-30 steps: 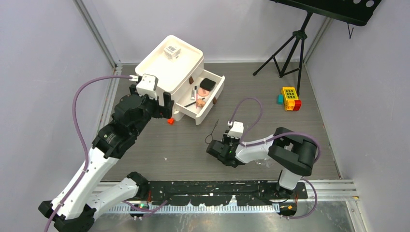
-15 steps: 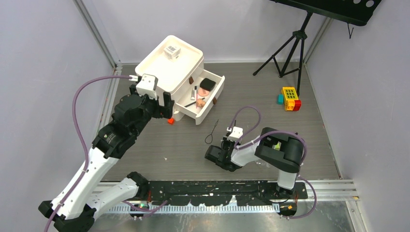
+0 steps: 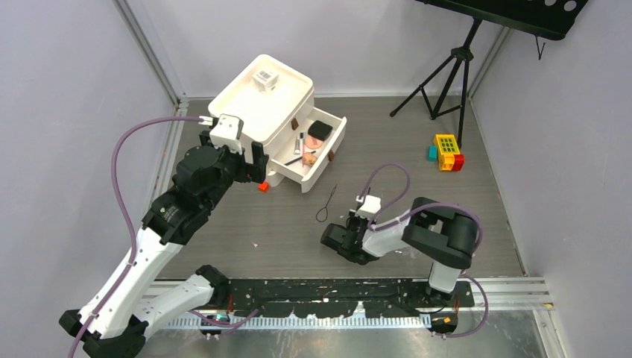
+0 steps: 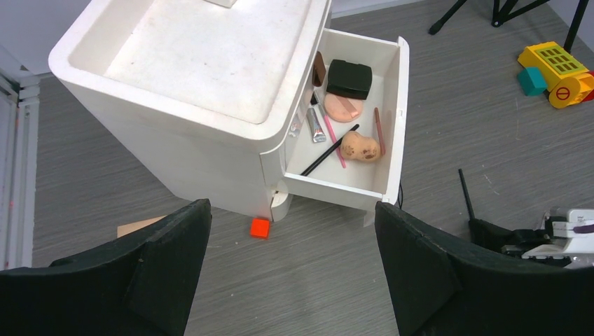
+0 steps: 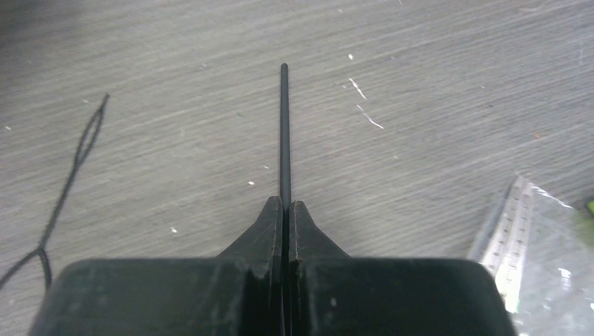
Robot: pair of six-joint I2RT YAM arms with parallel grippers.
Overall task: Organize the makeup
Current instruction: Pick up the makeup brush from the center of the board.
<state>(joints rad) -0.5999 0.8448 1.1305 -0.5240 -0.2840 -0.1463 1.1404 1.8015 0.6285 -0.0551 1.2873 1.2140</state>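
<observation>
My right gripper [image 3: 332, 239] [image 5: 285, 203] is shut on a thin black pencil [image 5: 284, 126] that sticks out ahead of the fingertips, low over the table. My left gripper [image 3: 250, 168] [image 4: 294, 280] is open and empty, hovering by the front of the white organizer [image 3: 261, 104]. Its drawer [image 4: 392, 112] is open and holds a black compact [image 4: 350, 78], pink round puff [image 4: 343, 107], peach sponge [image 4: 360, 146], black pencil [image 4: 329, 150], red pencil [image 4: 379, 129] and a small tube [image 4: 315, 126]. A clear barcoded box [image 3: 265, 78] sits on the organizer's top.
A small red cube [image 4: 260, 227] lies at the organizer's foot. A black looped cord [image 3: 326, 203] lies left of my right gripper. A clear plastic bag [image 5: 539, 245] lies to its right. Toy blocks [image 3: 447, 151] and a tripod [image 3: 447, 74] stand at the back right.
My right arm has folded in and its gripper has shifted slightly left and nearer, and is now shut. The left arm has not moved.
</observation>
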